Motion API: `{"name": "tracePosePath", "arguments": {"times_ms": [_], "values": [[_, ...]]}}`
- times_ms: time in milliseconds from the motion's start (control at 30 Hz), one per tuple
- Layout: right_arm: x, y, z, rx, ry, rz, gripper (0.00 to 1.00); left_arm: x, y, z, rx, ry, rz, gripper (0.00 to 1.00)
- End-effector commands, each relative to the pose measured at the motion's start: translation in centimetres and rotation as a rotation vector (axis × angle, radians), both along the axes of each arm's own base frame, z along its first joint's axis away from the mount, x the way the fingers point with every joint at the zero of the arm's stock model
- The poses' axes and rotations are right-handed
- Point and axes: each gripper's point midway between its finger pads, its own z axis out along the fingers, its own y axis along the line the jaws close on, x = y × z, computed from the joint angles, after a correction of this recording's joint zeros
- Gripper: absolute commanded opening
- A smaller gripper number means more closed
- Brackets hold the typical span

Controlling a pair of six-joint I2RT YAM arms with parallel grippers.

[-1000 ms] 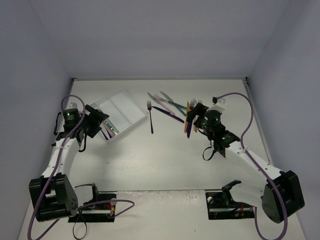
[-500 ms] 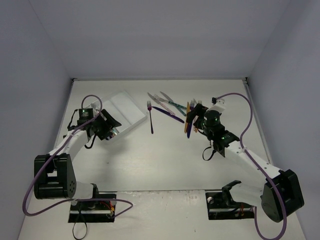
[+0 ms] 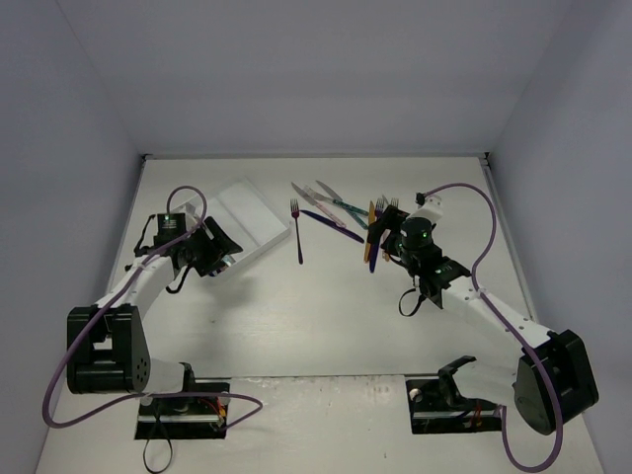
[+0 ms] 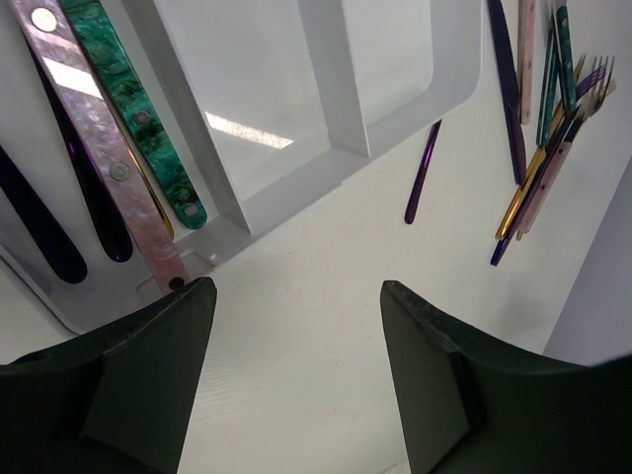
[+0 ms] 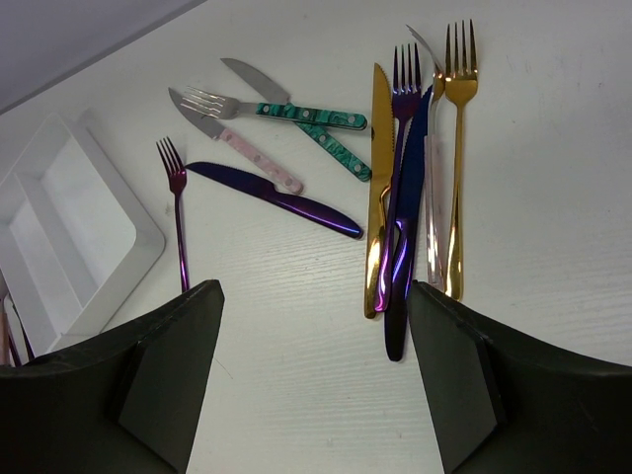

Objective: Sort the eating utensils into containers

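The white tray [image 3: 255,209] lies at the left, and its end compartment holds a pink-handled utensil [image 4: 99,148], a teal-handled one [image 4: 138,114] and dark purple ones [image 4: 89,188]. My left gripper [image 4: 296,296] hangs open over bare table just off the tray's near end [image 3: 223,257]. A purple fork [image 3: 297,232] lies alone mid-table. Further right are a purple knife [image 5: 286,197], teal-handled pieces [image 5: 316,133] and a pink-handled knife [image 5: 247,153]. A bundle of gold knife [image 5: 377,188], purple fork [image 5: 398,178] and gold fork [image 5: 457,158] lies just ahead of my open, empty right gripper [image 5: 314,296].
Grey walls close the table at the back and both sides. Purple cables loop off both arms. The arm bases [image 3: 183,405] stand at the near edge.
My left arm has swung in, carrying its gripper right along the tray's near end, jaws slightly narrower. The right arm has barely shifted.
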Motion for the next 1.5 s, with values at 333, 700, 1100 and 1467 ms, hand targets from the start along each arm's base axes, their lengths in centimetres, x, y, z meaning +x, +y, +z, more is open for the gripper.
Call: {"name": "tracePosePath", "arguments": {"times_ms": [333, 700, 1100, 1467], "values": [[0.7, 0.1, 1.4, 0.014, -0.046, -0.002, 0.73, 0.1, -0.4, 1.6, 0.043, -0.050, -0.104, 0.62], [0.6, 0.0, 1.2, 0.013, -0.042, -0.005, 0.73, 1.2, 0.5, 1.2, 0.094, -0.031, -0.085, 0.62], [0.6, 0.0, 1.0, 0.012, -0.039, -0.003, 0.73, 1.1, 2.2, 0.0, 0.176, 0.031, -0.041, 0.62], [0.6, 0.1, 1.0, 0.008, -0.038, 0.001, 0.73, 2.8, 2.9, 2.5, 0.235, -0.058, -0.017, 0.62]]}}
